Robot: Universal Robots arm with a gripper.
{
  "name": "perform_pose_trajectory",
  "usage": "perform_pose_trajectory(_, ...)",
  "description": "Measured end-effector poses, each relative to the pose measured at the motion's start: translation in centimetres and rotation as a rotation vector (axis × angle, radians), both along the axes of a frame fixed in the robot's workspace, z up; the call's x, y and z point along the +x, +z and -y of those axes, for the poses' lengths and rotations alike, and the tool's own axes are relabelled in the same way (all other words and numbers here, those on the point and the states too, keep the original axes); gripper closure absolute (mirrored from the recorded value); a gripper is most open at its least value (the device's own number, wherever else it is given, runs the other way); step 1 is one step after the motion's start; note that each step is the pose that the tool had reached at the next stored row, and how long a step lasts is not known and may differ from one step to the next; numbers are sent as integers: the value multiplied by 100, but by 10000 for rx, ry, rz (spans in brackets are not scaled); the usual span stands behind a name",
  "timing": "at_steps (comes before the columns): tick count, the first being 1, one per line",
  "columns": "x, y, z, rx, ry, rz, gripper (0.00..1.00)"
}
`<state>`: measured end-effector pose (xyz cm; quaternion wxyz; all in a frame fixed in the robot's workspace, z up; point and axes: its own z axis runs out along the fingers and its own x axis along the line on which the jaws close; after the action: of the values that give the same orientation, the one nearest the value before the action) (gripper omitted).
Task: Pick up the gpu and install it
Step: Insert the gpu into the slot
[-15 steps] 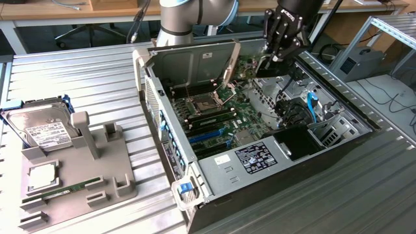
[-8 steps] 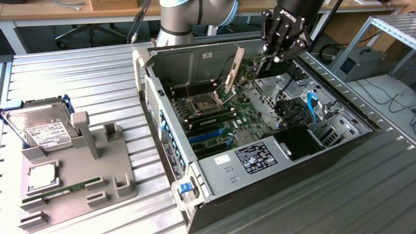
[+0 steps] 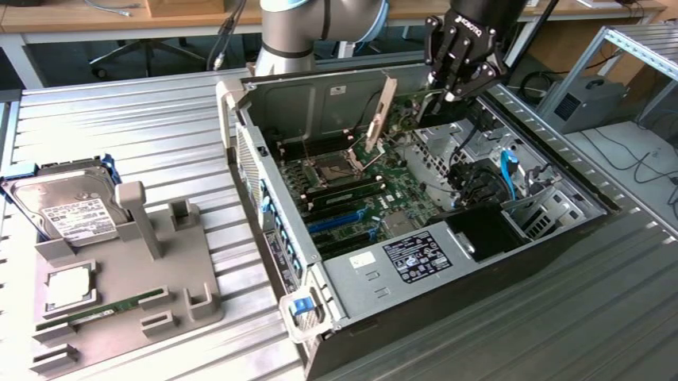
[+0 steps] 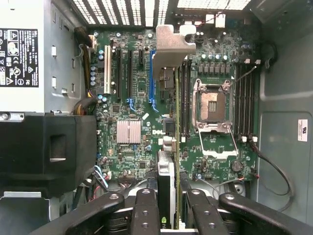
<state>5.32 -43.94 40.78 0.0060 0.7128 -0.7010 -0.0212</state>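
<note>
Upper right of the exterior frame, the black gripper (image 3: 458, 89) is clamped on the thin green gpu card with pale metal bracket (image 3: 398, 111), above the open grey computer case (image 3: 302, 99).

Bright amb. light; glare on table (image 3: 106, 111), case (image 3: 297, 99) int. shadowed.

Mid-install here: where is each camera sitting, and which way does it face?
Exterior view: off the arm, raised beside the table, looking down into the open computer case; shows the arm and the end effector gripping the gpu upright.
Wrist view: on the wrist, looking past the fingers down onto the motherboard, the gpu edge-on between them.
Shared: gpu, end effector, motherboard, CPU socket.
</note>
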Motion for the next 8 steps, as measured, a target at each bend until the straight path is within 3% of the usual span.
perform_pose_trajectory(8,-141,-4,1,0,0,0,73)
